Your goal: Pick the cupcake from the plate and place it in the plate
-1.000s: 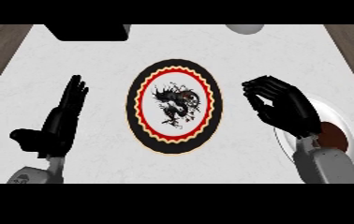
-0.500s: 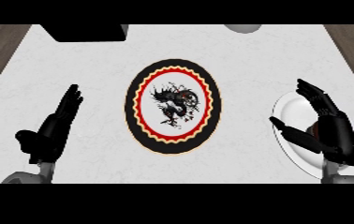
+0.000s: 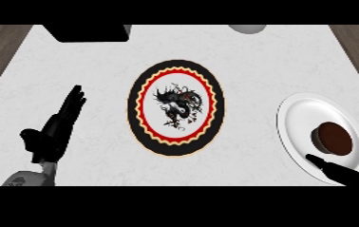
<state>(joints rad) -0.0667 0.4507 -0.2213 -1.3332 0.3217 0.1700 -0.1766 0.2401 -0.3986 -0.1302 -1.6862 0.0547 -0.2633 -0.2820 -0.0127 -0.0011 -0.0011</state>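
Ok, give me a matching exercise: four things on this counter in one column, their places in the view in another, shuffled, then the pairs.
Things:
1. cupcake
2. decorated plate
3. left hand
4. black box

Places:
A. centre of the counter
B. top left corner
C. on the white plate at the right edge
D. left side, fingers straight, resting

Pairs: 1-C, 2-A, 3-D, 4-B
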